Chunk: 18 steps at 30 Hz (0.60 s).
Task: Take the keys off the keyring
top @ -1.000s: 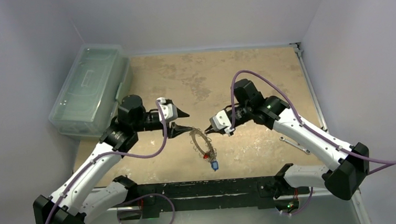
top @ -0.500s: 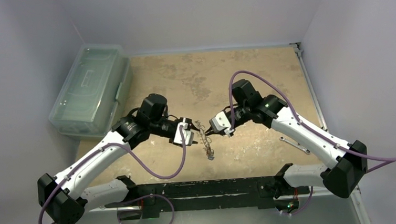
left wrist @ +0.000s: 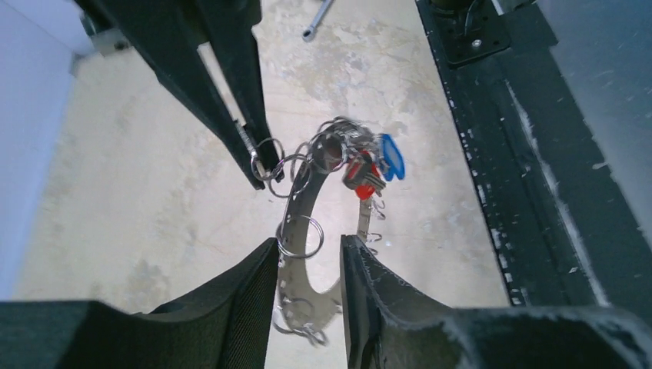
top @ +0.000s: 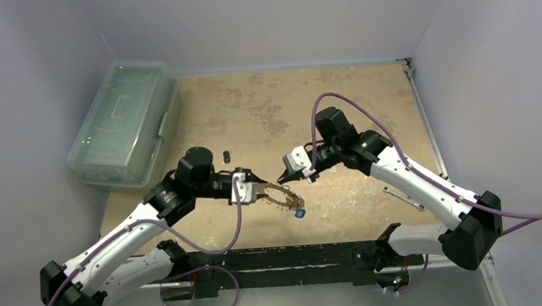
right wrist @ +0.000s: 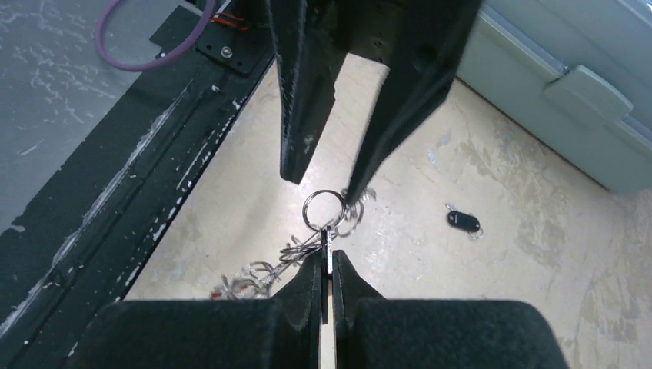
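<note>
The keyring (left wrist: pixel 296 215) is a thin silvery band held off the table between my two grippers, fringed with small rings and keys. A blue-headed key (left wrist: pixel 390 157) and a red one (left wrist: pixel 357 171) hang at its far side; from above the blue key (top: pixel 300 213) dangles lowest. My left gripper (left wrist: pixel 309 242) is closing its pads around the keyring's near end (top: pixel 278 193). My right gripper (right wrist: pixel 328 257) is shut on a slim silvery key (right wrist: pixel 328 244) seen edge-on, still linked by a small ring (right wrist: pixel 323 206). From above, the right gripper (top: pixel 284 179) sits just to the right of the left gripper (top: pixel 255 192).
A black key fob (top: pixel 226 156) lies on the table behind the left gripper, also in the right wrist view as the fob (right wrist: pixel 464 221). A clear lidded box (top: pixel 125 120) stands far left. A silver spanner (top: pixel 403 198) lies under the right arm. The black base rail (top: pixel 282 256) runs along the near edge.
The left arm swung in and its jaws narrowed onto the keyring. The ring went from hanging below the right gripper to stretched between both. The black fob now shows on the table.
</note>
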### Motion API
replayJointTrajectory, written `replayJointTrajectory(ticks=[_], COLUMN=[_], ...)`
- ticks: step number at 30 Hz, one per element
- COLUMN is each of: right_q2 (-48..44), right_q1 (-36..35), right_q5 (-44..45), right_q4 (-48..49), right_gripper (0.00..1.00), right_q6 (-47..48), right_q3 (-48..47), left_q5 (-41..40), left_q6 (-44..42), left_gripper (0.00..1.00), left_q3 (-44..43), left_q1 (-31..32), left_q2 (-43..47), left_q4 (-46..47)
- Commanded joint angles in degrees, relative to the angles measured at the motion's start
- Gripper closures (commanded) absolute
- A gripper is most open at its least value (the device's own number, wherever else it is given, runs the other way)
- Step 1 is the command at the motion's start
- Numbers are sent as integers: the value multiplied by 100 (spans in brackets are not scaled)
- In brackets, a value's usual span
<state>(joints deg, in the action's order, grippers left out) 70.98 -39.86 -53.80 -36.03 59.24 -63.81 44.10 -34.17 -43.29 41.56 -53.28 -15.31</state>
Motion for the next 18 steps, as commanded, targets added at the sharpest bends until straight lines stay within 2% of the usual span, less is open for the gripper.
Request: replayJointTrajectory(ticks=[1, 5, 7, 10, 14, 18], right_q2=[-40, 81, 131, 162, 183, 197], right_q1=[-31, -31, -31, -31, -31, -31], right_q5=[-456, -649, -763, -837, -903, -823], right_q4=[473, 626, 710, 773, 404, 261], right_gripper=[100, 100, 100, 100, 100, 100], right_q6=[-472, -728, -870, -915, -322, -182], right_q3=[-6, -17, -5, 17, -19, -130], left_q5=[-297, -591, -781, -975, -1010, -914], left_q6=[-1347, -3664, -4388, -4563, -4529, -4496], left_gripper=[68, 72, 74, 75, 77, 76], left_q3=[404, 552, 604, 529, 413, 420], left_q1=[269, 551, 637, 670, 678, 675], left_q2=[698, 947, 967, 903, 880, 944], left_q4=[541, 140, 178, 247, 143, 83])
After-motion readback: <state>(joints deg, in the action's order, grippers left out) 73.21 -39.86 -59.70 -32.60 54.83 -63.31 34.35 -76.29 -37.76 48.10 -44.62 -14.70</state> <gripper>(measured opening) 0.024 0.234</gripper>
